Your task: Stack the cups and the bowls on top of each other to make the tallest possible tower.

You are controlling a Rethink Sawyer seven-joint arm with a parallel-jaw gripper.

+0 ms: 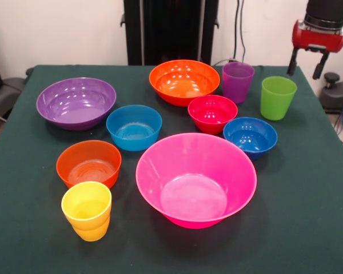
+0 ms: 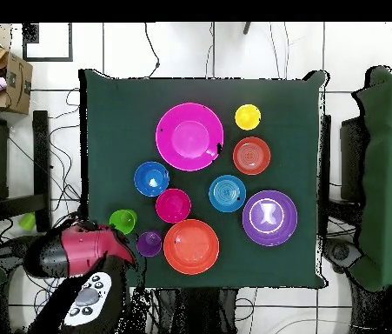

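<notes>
All cups and bowls stand apart and upright on the green table (image 1: 308, 194); nothing is stacked. The big pink bowl (image 1: 195, 180) is front centre, with the yellow cup (image 1: 87, 210) and small orange bowl (image 1: 88, 164) to its left. Behind them are the light blue bowl (image 1: 134, 127), big purple bowl (image 1: 76, 103), big orange bowl (image 1: 184, 81), red bowl (image 1: 212, 113) and dark blue bowl (image 1: 250, 136). The purple cup (image 1: 238, 81) and lime green cup (image 1: 278, 97) stand at the back right. My gripper (image 1: 306, 64) is open and empty, above the table's back right corner, just beyond the green cup.
The black pedestal (image 1: 171, 31) stands behind the table's far edge. In the overhead view a cardboard box (image 2: 9, 83) sits off the table's top left and another green-covered surface (image 2: 390, 174) lies to the right. Cables run along the floor.
</notes>
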